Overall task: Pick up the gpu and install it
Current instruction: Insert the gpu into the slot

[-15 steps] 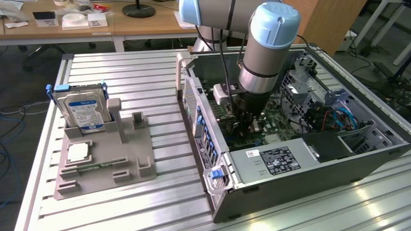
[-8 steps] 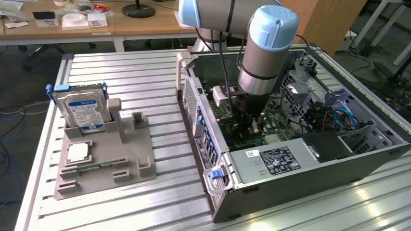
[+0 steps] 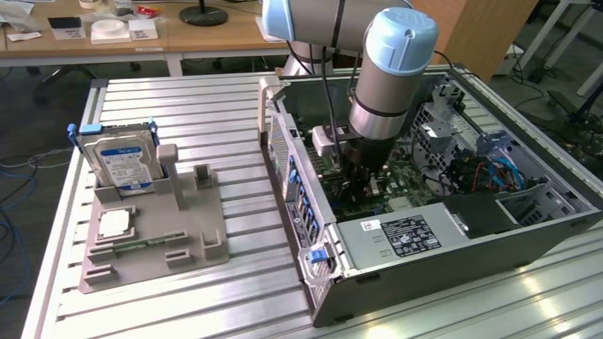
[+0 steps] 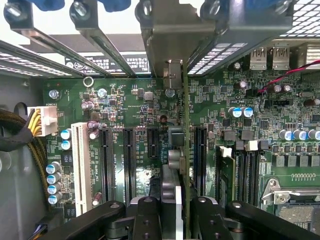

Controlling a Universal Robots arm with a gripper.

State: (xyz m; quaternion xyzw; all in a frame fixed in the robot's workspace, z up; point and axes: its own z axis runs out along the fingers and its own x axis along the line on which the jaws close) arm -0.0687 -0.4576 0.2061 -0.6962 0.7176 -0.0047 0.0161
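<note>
While the arm reaches down into the open computer case (image 3: 527, 233), the hand (image 4: 172, 210) is clamped narrow on the gpu (image 4: 185, 145), held edge-on just above the motherboard (image 4: 130, 107) slots; this looks like the install step, and seating calls for square alignment with a slot. The case lies on a slatted metal desk (image 3: 188, 99) beside a hard drive (image 3: 121, 164) in its holder, office furniture behind

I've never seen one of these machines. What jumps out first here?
The big arm with a pale blue cap reaches down into an open computer case. Its fingers grip the gpu edge-on above the green motherboard. On the exterior view's left, a hard drive stands in a grey holder.
</note>
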